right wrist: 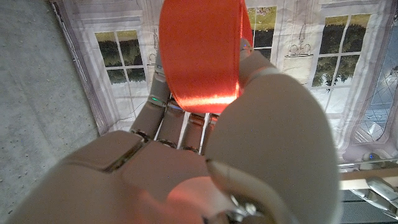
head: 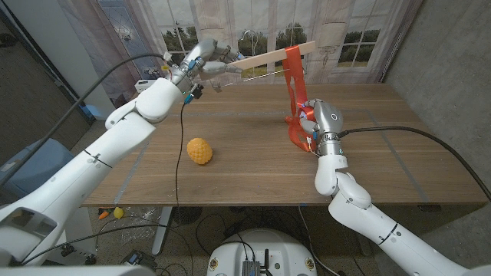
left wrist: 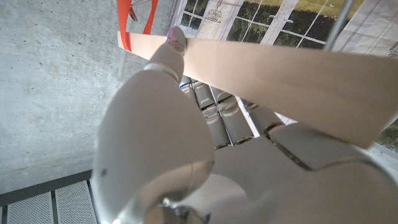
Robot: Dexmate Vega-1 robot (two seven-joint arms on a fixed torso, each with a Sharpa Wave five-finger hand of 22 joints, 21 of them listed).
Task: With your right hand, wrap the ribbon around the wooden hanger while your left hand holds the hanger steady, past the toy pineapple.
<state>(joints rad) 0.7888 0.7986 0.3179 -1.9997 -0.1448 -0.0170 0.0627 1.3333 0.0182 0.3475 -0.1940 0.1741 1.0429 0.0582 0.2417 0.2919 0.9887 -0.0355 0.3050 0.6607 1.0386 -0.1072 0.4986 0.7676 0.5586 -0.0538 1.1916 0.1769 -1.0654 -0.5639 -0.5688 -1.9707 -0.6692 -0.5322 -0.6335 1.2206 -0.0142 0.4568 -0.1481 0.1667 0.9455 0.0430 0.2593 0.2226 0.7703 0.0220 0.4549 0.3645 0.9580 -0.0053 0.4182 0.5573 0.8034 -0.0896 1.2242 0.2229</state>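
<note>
My left hand (head: 201, 61) holds the wooden hanger (head: 268, 57) up in the air above the far side of the table; in the left wrist view its fingers (left wrist: 174, 56) close around the pale wooden bar (left wrist: 280, 78). A red-orange ribbon (head: 294, 92) is looped over the hanger's right end and hangs down to my right hand (head: 316, 123), which grips its lower part well above the table. The right wrist view shows the ribbon (right wrist: 202, 56) running over that hand's fingers (right wrist: 180, 118). The yellow toy pineapple (head: 199, 151) lies on the table, left of centre.
The wooden table (head: 383, 169) carries the pineapple and the ribbon's loose tail. A black cable (head: 180, 138) hangs from my left arm across the table's left part. Curtains with a printed window scene (head: 345, 38) stand behind the table.
</note>
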